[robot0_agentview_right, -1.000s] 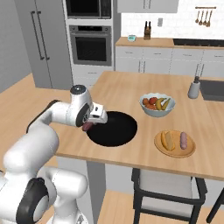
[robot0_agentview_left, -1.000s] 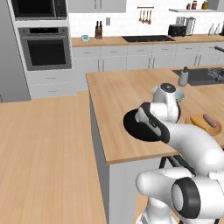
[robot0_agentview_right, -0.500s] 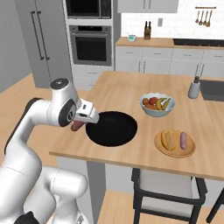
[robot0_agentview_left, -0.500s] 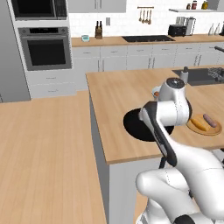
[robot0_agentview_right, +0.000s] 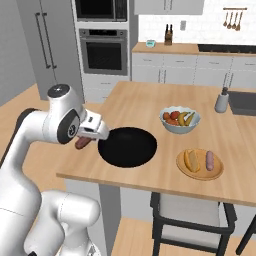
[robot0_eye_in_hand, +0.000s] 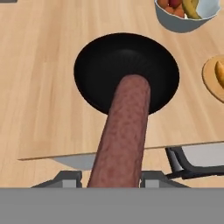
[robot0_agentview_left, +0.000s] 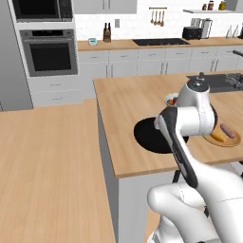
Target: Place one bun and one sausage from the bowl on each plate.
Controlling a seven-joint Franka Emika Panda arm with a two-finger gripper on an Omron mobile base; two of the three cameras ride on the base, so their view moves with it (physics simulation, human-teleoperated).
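Note:
My gripper (robot0_agentview_right: 86,140) is shut on a brown sausage (robot0_agentview_right: 82,143), held above the island's left front edge, just left of the black bowl (robot0_agentview_right: 127,146). In the hand view the sausage (robot0_eye_in_hand: 124,131) runs up from between the fingertips (robot0_eye_in_hand: 65,177) over the bowl (robot0_eye_in_hand: 100,65), whose inside looks bare. The tan plate (robot0_agentview_right: 200,172) to the right carries a bun (robot0_agentview_right: 190,160) and a second sausage (robot0_agentview_right: 210,160). My arm covers part of the bowl (robot0_agentview_left: 144,135) in the left base view, where the tan plate (robot0_agentview_left: 232,143) lies to its right. The red-rimmed plate is out of view.
A white bowl of fruit (robot0_agentview_right: 179,119) stands behind the black bowl. A grey dispenser (robot0_agentview_right: 222,100) and a sink are at the far right. A chair (robot0_agentview_right: 190,215) sits under the island's front edge. Open floor lies to the left.
The gripper has carried the sausage leftward from the bowl's left rim to beyond the counter edge, and the arm's elbow has sunk down.

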